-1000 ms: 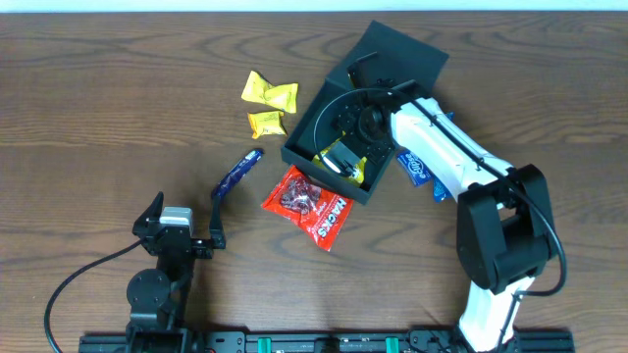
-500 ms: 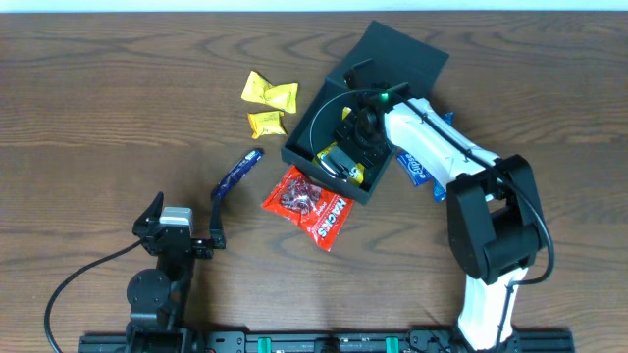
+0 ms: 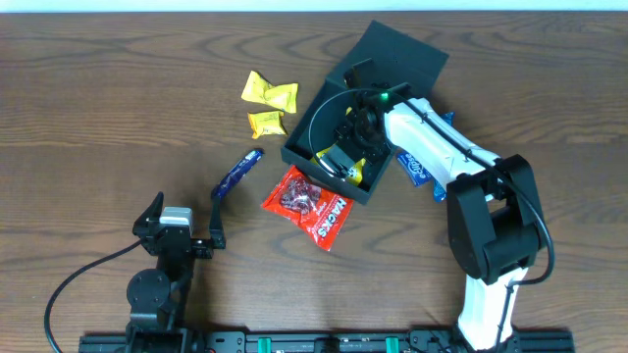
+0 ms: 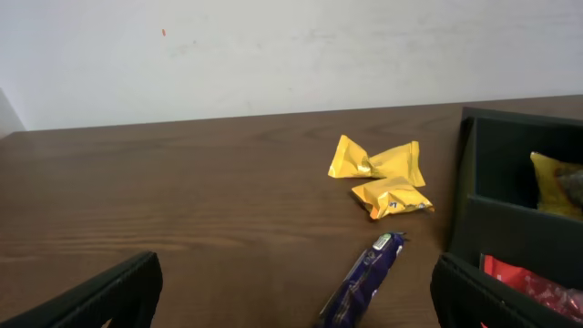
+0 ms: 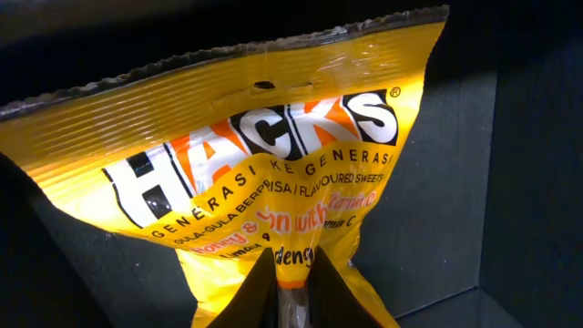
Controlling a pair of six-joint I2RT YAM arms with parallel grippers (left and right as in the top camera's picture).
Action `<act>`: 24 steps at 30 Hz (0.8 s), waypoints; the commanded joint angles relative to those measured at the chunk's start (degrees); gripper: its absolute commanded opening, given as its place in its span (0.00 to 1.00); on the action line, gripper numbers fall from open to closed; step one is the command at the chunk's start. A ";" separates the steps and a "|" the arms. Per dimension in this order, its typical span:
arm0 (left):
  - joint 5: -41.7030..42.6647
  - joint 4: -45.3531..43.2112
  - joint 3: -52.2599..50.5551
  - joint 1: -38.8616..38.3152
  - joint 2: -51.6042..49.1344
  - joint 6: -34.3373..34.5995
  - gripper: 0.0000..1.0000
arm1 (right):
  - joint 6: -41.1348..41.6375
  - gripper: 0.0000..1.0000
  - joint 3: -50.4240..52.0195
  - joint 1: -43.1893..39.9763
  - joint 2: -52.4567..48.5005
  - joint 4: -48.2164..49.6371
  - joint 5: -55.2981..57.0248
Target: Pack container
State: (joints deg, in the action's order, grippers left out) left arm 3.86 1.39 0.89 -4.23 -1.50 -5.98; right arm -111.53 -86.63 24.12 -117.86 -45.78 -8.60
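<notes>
- Overhead: the container [image 3: 302, 137] sits open right of centre on the table [image 3: 98, 98], with its lid [image 3: 402, 54] folded back toward the far edge.
- The right tool [image 3: 351, 147] reaches down inside it, on a yellow HACKS packet [image 3: 339, 165] near the box's front corner.
- A red packet [image 3: 306, 204] touches the container's near wall. A purple bar [image 3: 238, 172] lies to its left, small yellow packets [image 3: 268, 93] lie beyond that, and blue packets [image 3: 417, 169] lie under the right arm.
- The left tool [image 3: 186, 208] sits near the table's front, well apart from everything.
- Left wrist: the left tool [image 4: 296, 273] is spread wide and holds nothing. The purple bar [image 4: 360, 282] lies ahead of it, with the yellow packets [image 4: 383, 173] farther off. The container [image 4: 510, 237] is at the right.
- Right wrist: the right tool [image 5: 291, 296] is pinched closed on the middle of the HACKS packet [image 5: 273, 164], below its printed name. The container's [image 5: 455, 182] dark walls are behind it.
</notes>
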 commanded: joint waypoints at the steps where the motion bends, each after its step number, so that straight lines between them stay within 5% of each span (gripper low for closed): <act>1: 0.07 2.67 -0.63 -0.09 0.13 0.22 0.95 | 1.01 0.10 -0.81 0.33 -1.46 -0.09 -0.83; 10: 0.07 2.67 -0.63 -0.09 0.13 0.20 0.95 | 4.31 0.01 -0.81 0.33 -1.40 1.57 -0.85; 24: 0.07 2.67 -0.63 -0.09 0.13 0.22 0.95 | 37.88 0.01 -5.55 -0.04 -0.63 5.77 -0.92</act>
State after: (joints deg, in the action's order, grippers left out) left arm 3.86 1.39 0.89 -4.23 -1.50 -5.98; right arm -85.03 -89.32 24.12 -118.15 -40.40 -9.08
